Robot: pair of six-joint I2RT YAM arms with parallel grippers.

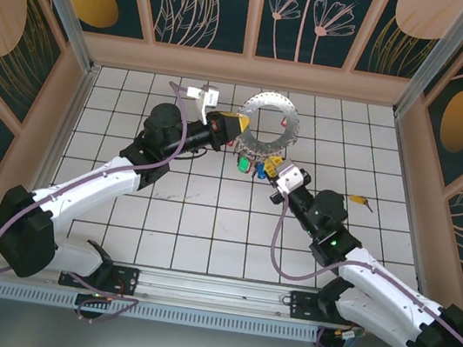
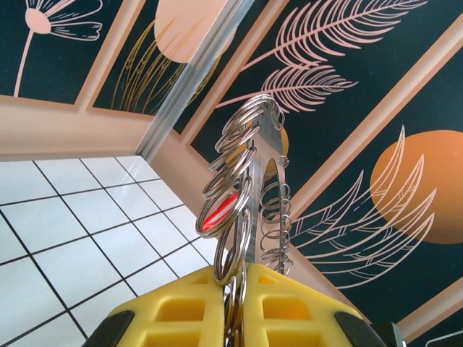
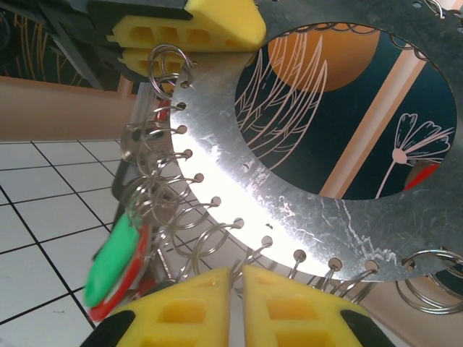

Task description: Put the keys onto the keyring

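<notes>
Top external shows you the wide, flat, silvery metal keyring (image 1: 271, 101) raised above the white tiled table (image 1: 206, 222). The left gripper (image 1: 237, 124) is at its left rim and the right gripper (image 1: 273, 164) at its lower-right rim.

In the left wrist view, the yellow jaws are clamped tight on the keyring's edge, so that arm is holding it up. In the right wrist view, the other yellow jaws are all but closed against the keyring's lower rim. Whether they pinch the plate itself or one of the small wire split rings (image 3: 210, 242) threaded through its holes, you cannot tell.

Some of the work looks done. Keys with green, blue and red plastic tags (image 1: 250, 168) hang just below the keyring. A green tag (image 3: 112, 264) also dangles from the loops at its lower left.

It is not finished, as I judge it. One small key with an orange-yellow tag (image 1: 358, 199) lies on the tiles well to the right of the keyring, attached to nothing. Several wire loops around the keyring's rim look bare.
</notes>
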